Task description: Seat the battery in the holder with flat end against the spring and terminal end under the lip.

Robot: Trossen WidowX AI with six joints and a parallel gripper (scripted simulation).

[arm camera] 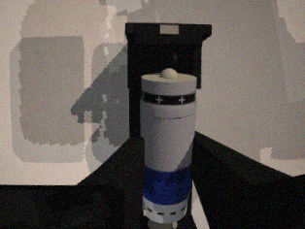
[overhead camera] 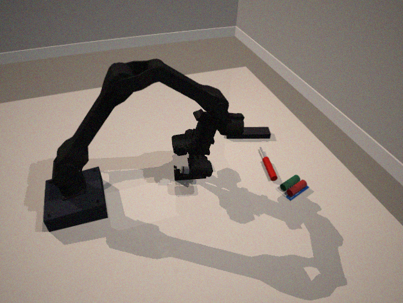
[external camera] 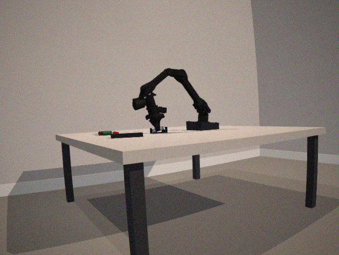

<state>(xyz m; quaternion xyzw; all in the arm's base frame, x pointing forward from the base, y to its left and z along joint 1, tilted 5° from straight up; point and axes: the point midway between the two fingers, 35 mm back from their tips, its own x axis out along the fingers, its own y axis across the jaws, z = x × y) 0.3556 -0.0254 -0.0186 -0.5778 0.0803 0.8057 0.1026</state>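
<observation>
The battery (overhead camera: 185, 170) (external camera: 162, 128) (arm camera: 168, 138), white with a blue band near its flat end, lies in or just over the black holder (overhead camera: 190, 178) (external camera: 158, 132) (arm camera: 146, 31). It looks slightly tilted in the exterior view, terminal end higher. In the wrist view its terminal nub points at the holder's lipped end wall, with a gap visible between them. Its flat end is at the bottom edge by the spring, which is mostly hidden. My gripper (external camera: 157, 128) (arm camera: 164, 140) is shut on the battery's sides. Whether the flat end touches the spring cannot be told.
A red-handled tool (overhead camera: 269, 168) lies right of the holder in the top view. Beyond it are a green cylinder (overhead camera: 290, 182) and a red cylinder (overhead camera: 297, 187) by a blue strip (overhead camera: 299, 193). A dark bar (overhead camera: 257, 133) (external camera: 127, 135) lies behind the arm.
</observation>
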